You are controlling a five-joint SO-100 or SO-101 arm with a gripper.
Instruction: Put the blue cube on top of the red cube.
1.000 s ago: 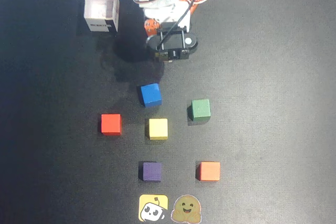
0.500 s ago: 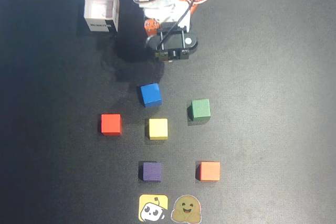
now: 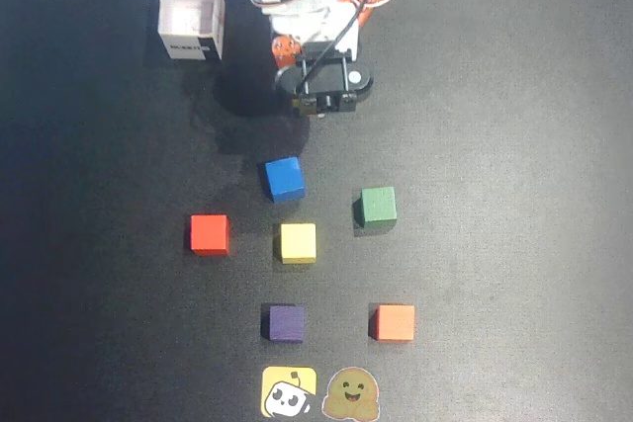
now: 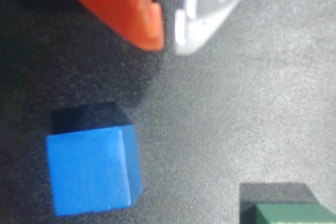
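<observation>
The blue cube (image 3: 284,178) sits on the black mat just below the arm in the overhead view. In the wrist view it (image 4: 89,171) lies at the lower left, below the fingertips. The red cube (image 3: 210,234) sits down-left of the blue one and is out of the wrist view. My gripper (image 3: 309,106) hangs above the mat, up-right of the blue cube and apart from it. In the wrist view the gripper (image 4: 169,38) has its orange finger (image 4: 131,9) and white finger (image 4: 210,3) nearly together, with only a thin gap and nothing held.
A yellow cube (image 3: 298,242), a green cube (image 3: 376,205) (image 4: 294,213), a purple cube (image 3: 286,323) and an orange cube (image 3: 395,322) lie around. A white open box (image 3: 192,15) stands at the top left. Two stickers (image 3: 316,393) lie at the bottom edge.
</observation>
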